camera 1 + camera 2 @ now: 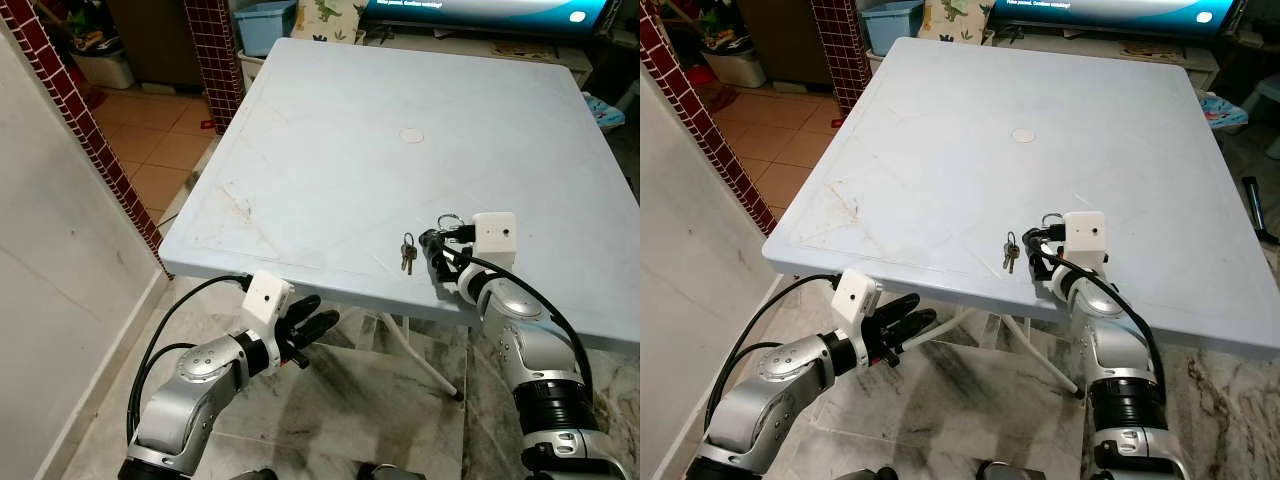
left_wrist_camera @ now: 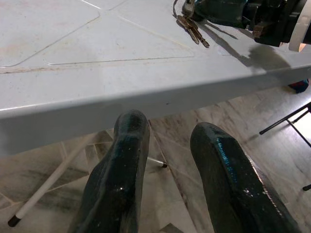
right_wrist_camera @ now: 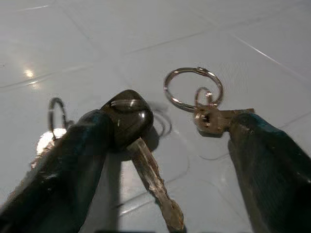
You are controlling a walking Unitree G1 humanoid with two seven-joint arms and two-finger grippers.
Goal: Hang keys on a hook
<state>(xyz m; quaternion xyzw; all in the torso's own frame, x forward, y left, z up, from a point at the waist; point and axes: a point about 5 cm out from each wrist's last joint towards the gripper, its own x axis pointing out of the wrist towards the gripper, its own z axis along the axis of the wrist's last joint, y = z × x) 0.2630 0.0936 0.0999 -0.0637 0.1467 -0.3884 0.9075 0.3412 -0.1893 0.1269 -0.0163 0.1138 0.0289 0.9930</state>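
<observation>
Pale blue plastic table (image 1: 330,150) held the keys (image 1: 408,253) near its front edge. Right gripper (image 3: 165,160) rested on the tabletop with fingers spread wide around a black-headed key (image 3: 131,121) and ring (image 3: 193,87), gripping nothing. Left gripper (image 1: 308,328) hung open just off the table edge.

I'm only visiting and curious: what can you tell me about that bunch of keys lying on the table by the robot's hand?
The bunch of keys is small, metal-looking keys on a ring, lying flat on the pale blue table near its front edge. It rests just to the left of the right gripper, which sits at more keys of its own. Nothing grips this bunch; whether anything but the table touches it is unclear.
</observation>
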